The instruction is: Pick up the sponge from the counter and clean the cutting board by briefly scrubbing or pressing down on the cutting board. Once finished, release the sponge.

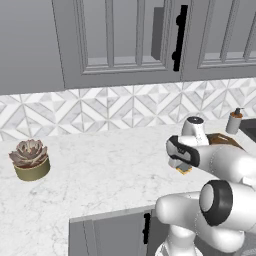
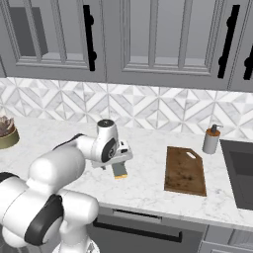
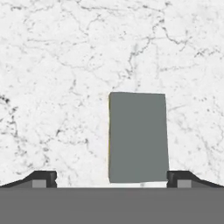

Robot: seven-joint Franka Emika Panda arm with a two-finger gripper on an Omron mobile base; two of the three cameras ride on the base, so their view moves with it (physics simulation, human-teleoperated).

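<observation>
Hand view looks straight down on the sponge (image 3: 138,136), a flat grey-green block lying on the white marble counter (image 3: 65,65), with the gripper (image 3: 112,177) poised above it and its two dark fingertips (image 3: 43,178) spread wide apart, nothing between them yet. The sponge sits off-centre in that opening, close to the right tip and well clear of the left one. From the right base view the sponge (image 2: 118,170) shows its yellow underside at the edge and lies on the counter (image 2: 148,188) directly below the gripper (image 2: 120,159), with the dark brown cutting board (image 2: 185,170) well apart to its right, beside a soap dispenser (image 2: 211,139) and the sink (image 2: 239,170). Left base view has the arm hiding most of the sponge (image 1: 183,170); a potted succulent (image 1: 30,159) stands far off at the counter's left end. Judging by its look, the sponge should be light and soft, likely to squash under a firm pinch rather than slip, and in no way fragile. Its thinness is the difficulty: the tips probably need to come right down to the marble to catch the side walls. Closing across the narrow width, on the two long sides near the middle, looks the surest hold, once the hand is shifted to centre the block.
</observation>
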